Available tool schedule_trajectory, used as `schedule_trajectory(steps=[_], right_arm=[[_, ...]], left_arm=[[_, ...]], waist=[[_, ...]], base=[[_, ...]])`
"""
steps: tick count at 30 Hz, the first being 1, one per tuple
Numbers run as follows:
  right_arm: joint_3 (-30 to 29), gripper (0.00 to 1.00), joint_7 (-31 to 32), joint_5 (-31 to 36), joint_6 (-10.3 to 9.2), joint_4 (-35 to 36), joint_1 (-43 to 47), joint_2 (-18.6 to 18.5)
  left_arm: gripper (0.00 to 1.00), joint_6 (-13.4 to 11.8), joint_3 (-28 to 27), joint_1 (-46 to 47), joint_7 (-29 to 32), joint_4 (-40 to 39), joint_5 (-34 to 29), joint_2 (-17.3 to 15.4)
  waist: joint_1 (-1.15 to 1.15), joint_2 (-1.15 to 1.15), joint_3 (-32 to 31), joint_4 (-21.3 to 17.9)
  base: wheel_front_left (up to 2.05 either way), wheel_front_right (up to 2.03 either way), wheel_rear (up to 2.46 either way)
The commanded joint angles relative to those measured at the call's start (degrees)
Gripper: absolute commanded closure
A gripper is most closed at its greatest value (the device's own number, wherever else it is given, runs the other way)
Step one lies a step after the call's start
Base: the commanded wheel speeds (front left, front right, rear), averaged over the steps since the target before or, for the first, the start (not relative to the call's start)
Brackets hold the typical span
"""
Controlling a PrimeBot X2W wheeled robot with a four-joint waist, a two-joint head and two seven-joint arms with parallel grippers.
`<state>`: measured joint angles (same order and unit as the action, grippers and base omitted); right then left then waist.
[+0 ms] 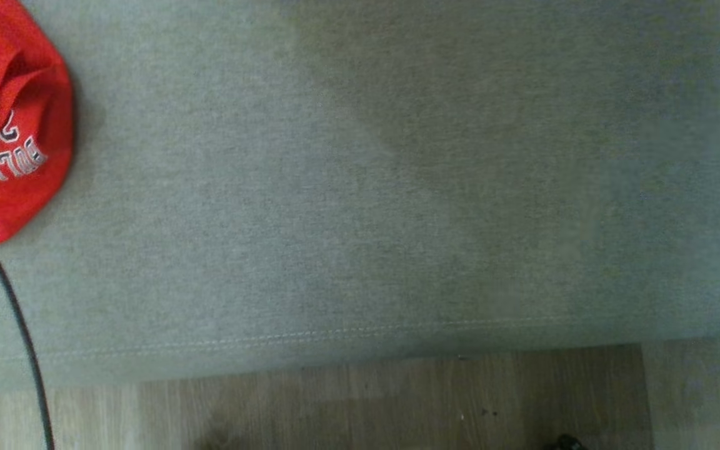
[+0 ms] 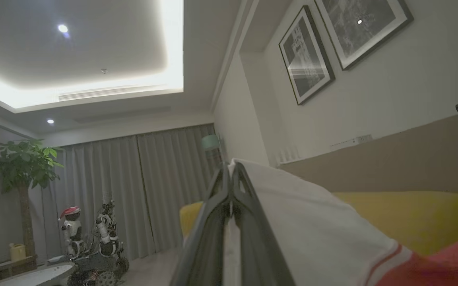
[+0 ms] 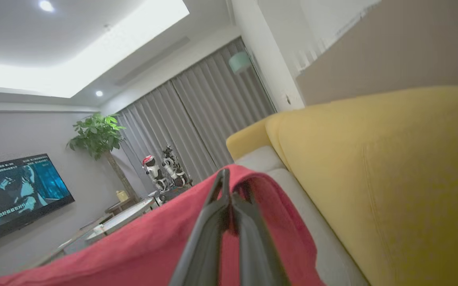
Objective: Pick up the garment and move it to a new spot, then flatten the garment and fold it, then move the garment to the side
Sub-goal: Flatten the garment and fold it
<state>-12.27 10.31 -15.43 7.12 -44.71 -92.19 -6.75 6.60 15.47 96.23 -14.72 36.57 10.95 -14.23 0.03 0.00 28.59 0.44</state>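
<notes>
The garment [image 1: 10, 112] is held up by both my grippers; another red one with white lettering lies bunched at the far left of the grey sofa seat [image 1: 360, 187] in the head view. In the left wrist view my left gripper [image 2: 231, 174] is shut, with a white part of the garment [image 2: 316, 238], edged by red stripes, pinched between its fingers and draping off to the right. In the right wrist view my right gripper [image 3: 226, 178] is shut on a fold of the red garment [image 3: 165, 238], which hangs over and around the fingers.
A thin black cable [image 1: 16, 312] crosses the sofa's front edge at the left, above the wooden floor [image 1: 397, 400]. Yellow back cushions [image 3: 372, 178] stand behind the seat. A coffee table [image 2: 34, 274], toy robots [image 2: 90, 238], a plant [image 3: 96, 133] and a TV [image 3: 14, 190] are across the room.
</notes>
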Motion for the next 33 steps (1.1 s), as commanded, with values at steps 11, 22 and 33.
schedule_trajectory(steps=[11,22,33], right_arm=[[7.3,1.0,-6.0,-9.8,0.36,-12.6,15.5,-1.3],[18.2,1.0,4.3,-19.1,0.36,-13.8,33.4,-6.0],[22.6,1.0,5.8,-20.7,0.36,-13.8,43.2,-8.5]], left_arm=[[1.0,0.8,5.2,-20.3,-0.3,-4.1,0.3,-0.4],[1.0,0.9,11.0,-46.9,-0.3,-11.4,4.8,-5.9],[1.0,0.9,16.1,-62.6,-0.3,-17.4,9.6,-13.5]], waist=[[-0.03,0.0,-2.2,2.5],[-0.03,0.0,-10.3,1.8],[-0.03,0.0,-15.9,1.9]], base=[[0.0,0.0,0.0],[0.0,0.0,0.0],[0.0,0.0,0.0]])
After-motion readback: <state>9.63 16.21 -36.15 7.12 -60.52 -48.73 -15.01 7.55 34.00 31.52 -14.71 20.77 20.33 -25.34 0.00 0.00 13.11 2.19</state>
